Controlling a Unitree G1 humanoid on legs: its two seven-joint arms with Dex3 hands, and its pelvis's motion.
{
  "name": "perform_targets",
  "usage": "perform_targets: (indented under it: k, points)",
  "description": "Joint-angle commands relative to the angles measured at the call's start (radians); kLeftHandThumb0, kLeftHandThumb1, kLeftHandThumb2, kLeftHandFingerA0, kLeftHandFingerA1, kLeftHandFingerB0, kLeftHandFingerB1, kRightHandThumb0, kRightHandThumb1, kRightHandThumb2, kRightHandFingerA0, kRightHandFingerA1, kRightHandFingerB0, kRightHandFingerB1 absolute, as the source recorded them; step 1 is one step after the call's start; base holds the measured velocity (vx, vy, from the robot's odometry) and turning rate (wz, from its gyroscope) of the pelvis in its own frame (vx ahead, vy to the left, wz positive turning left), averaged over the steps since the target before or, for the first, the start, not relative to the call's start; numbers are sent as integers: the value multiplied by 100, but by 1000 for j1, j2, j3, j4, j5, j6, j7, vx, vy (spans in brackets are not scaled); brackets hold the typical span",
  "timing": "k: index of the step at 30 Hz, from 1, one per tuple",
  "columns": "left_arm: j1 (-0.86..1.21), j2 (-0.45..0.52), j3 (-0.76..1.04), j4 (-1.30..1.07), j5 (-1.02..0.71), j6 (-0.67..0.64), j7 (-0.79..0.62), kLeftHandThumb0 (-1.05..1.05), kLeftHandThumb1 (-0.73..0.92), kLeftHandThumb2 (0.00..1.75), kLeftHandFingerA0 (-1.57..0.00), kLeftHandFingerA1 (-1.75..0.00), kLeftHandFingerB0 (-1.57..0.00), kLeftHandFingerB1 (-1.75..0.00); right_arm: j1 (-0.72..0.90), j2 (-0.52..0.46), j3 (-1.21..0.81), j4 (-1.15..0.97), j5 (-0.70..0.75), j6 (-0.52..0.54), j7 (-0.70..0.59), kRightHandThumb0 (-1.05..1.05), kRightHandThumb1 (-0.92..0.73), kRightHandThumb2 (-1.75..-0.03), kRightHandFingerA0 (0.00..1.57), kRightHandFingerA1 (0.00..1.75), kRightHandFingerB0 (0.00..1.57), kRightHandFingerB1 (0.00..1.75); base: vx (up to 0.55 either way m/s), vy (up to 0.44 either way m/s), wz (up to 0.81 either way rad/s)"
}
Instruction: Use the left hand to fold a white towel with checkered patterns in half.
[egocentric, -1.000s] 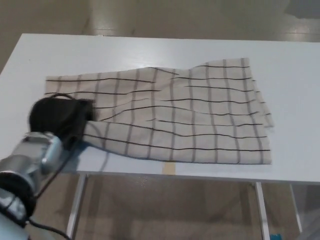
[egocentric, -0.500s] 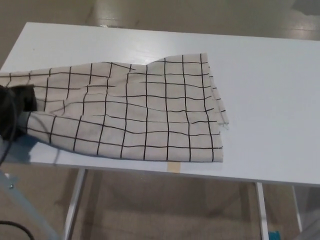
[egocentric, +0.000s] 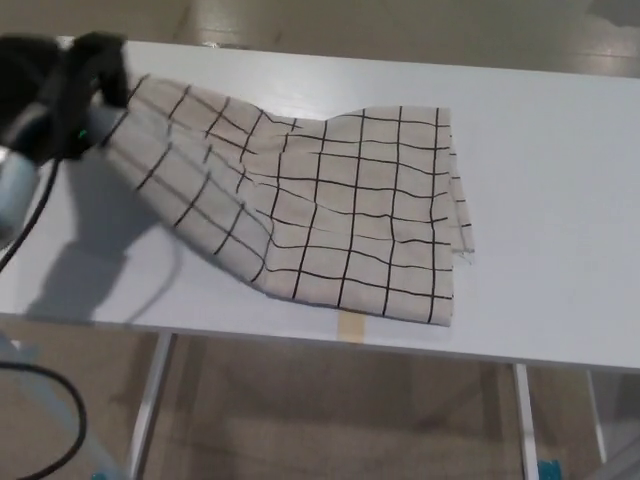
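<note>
A white towel (egocentric: 340, 210) with a black checkered pattern lies on the white table (egocentric: 550, 200). Its right part rests flat near the table's front edge. Its left end is lifted off the surface and stretched up toward the upper left. My left hand (egocentric: 70, 85), black and blurred, is shut on that raised left end at the picture's top left. The hand and the lifted cloth cast a shadow on the table below them. My right hand does not show.
A strip of tan tape (egocentric: 350, 326) marks the table's front edge under the towel. A black cable (egocentric: 55, 400) loops at the lower left beside a table leg (egocentric: 150, 400). Tan floor lies beyond and below the table.
My left hand has risen from the table's front left to the upper left, carrying the towel's left end up with it. The camera has also shifted.
</note>
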Motion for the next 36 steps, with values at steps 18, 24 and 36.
perform_targets:
  k: [18, 24, 36]
  points:
    - [-27, -240, -493, -380, 432, -89, -53, -26, 55, 56, -92, -175, -72, -174, 28, -14, -5, -37, -3, 17, -4, -59, -65, -87, 8, 38, 23, 43, 0, 0, 0]
    - [-10, -342, -506, -329, 354, -61, -168, -37, 52, 56, -75, -170, -93, -87, 13, -7, -13, -46, 16, 11, 13, -60, -65, -88, 10, 39, 25, 44, 0, 0, 0]
    - [60, -516, -418, -418, 146, 213, -842, -95, 55, 58, 0, 0, 0, -4, 9, -4, -13, -56, 33, 13, 57, -65, -64, -89, 9, 40, 22, 43, 0, 0, 0]
